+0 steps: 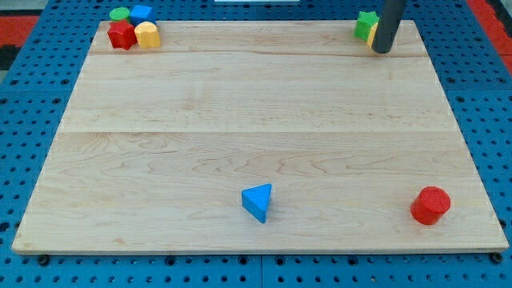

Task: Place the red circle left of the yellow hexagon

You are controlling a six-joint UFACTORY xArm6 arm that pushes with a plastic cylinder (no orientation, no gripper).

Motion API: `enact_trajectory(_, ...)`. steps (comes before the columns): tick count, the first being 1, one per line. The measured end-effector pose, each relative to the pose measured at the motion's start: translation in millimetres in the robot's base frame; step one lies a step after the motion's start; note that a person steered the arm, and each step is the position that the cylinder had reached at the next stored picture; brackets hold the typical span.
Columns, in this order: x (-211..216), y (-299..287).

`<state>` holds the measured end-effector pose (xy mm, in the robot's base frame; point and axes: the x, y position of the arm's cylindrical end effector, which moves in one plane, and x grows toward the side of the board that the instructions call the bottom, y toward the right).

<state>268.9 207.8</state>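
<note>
While the red circle (430,205) sits at lower right, my tip (382,50), holding nothing, stands upper right beside a green block (366,22). It looks light and slippery; push its right side.

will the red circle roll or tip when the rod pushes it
The red circle looks squat and stands on a flat end, so it should slide, not roll or tip. An off-centre push would probably make it slip sideways. My tip is far off.
</note>
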Motion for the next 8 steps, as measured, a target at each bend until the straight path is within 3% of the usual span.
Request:
enact_trajectory(1,54,-5)
enact_trajectory(2,111,25)
enact_trajectory(5,334,75)
enact_trajectory(6,349,63)
enact_trajectory(8,334,16)
